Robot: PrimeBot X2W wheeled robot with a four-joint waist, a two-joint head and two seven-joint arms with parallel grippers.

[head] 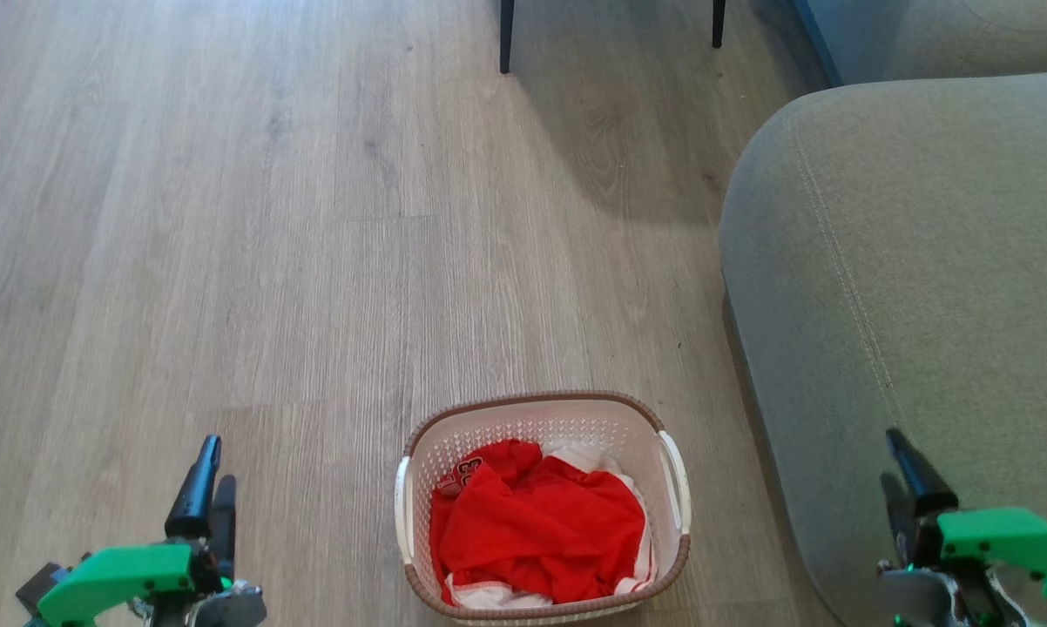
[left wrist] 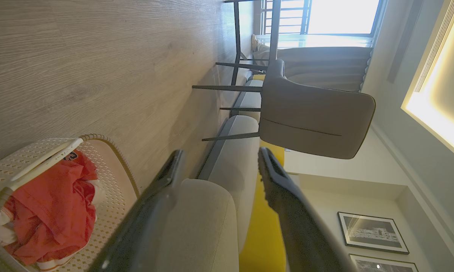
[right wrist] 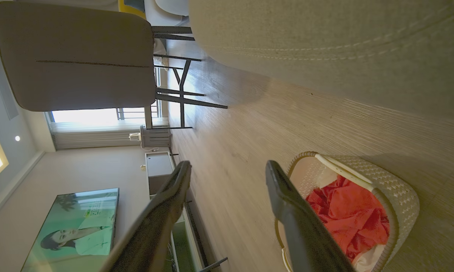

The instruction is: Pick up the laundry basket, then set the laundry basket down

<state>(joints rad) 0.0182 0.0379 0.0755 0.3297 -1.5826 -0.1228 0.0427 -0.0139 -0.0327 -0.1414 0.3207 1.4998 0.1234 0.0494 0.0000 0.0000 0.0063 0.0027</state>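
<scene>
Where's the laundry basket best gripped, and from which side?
The laundry basket stands upright between the grippers, both side handles exposed, so likely: left gripper onto the left handle, right gripper onto the right handle, each from its outer side.

Perforated plastic laundry basket (head: 576, 428), matt wood-grain floor (head: 271, 261), grey cloth sofa (head: 924, 261)

The red garment (head: 541, 527) in the laundry basket (head: 673, 475) bears printed characters (head: 464, 474) by a folded edge, perhaps a number, too crumpled to read. No other text is legible.
</scene>
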